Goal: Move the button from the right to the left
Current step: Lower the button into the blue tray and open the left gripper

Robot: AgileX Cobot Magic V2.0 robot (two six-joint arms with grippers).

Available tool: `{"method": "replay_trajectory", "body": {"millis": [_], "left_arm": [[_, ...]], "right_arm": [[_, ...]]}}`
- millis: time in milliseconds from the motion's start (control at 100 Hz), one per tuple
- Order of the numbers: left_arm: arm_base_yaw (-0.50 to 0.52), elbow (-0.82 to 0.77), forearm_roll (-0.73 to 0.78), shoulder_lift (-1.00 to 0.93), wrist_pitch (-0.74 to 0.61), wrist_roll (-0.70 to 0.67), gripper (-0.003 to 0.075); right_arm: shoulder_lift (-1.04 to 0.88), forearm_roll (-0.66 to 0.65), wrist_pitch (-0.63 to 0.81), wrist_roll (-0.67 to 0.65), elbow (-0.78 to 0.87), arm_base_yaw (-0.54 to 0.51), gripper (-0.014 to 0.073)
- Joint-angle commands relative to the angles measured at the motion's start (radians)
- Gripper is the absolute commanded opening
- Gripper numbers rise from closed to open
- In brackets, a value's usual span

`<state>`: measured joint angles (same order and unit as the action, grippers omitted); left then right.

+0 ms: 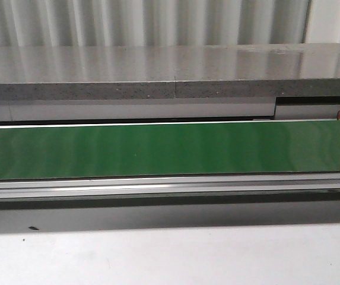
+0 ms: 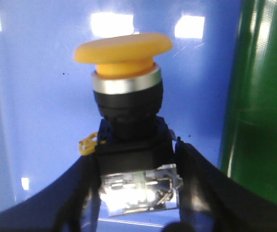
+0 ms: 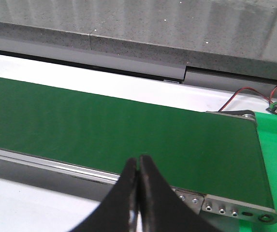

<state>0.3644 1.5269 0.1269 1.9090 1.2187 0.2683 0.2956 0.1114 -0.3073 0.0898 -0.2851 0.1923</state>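
Observation:
The button shows only in the left wrist view. It has a yellow mushroom cap, a silver ring, a black collar and a boxy contact block with a clear end. It lies between my left gripper's two black fingers, which press on both sides of the block over a blue surface. My right gripper is shut and empty, its tips together above the near rail of the green belt. Neither gripper nor the button shows in the front view.
The green belt runs across the front view behind a metal rail, with a grey stone ledge behind it. The belt's end roller and red wires show in the right wrist view. A green edge borders the blue surface.

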Motion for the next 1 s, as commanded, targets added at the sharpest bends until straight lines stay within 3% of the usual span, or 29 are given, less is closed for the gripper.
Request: {"method": "replay_trajectory", "body": {"millis": [0,190,550,820,990], "left_arm": [[0.006,0.029,0.014,-0.013,-0.021,0.019,0.0105],[0.006,0.029,0.042,0.05,-0.035,0.053,0.0132],[0.006,0.029,0.047,0.085,-0.041,0.055,0.0435],[0.006,0.029,-0.012,0.067,-0.045,0.055,0.0427],[0.005,0.029,-0.117,-0.005,-0.115,-0.006,0.0277]], "right_arm": [[0.007,-0.012,0.077,0.008,-0.026,0.003,-0.0068],[0.007,-0.012,0.077,0.008,-0.026,0.003,-0.0068],[0.007,-0.012,0.077,0.008,-0.026,0.003,-0.0068],[0.007,-0.012,0.077,0.008,-0.026,0.003,-0.0068],[0.007,-0.012,0.077,0.008,-0.026,0.003,-0.0068]]}}
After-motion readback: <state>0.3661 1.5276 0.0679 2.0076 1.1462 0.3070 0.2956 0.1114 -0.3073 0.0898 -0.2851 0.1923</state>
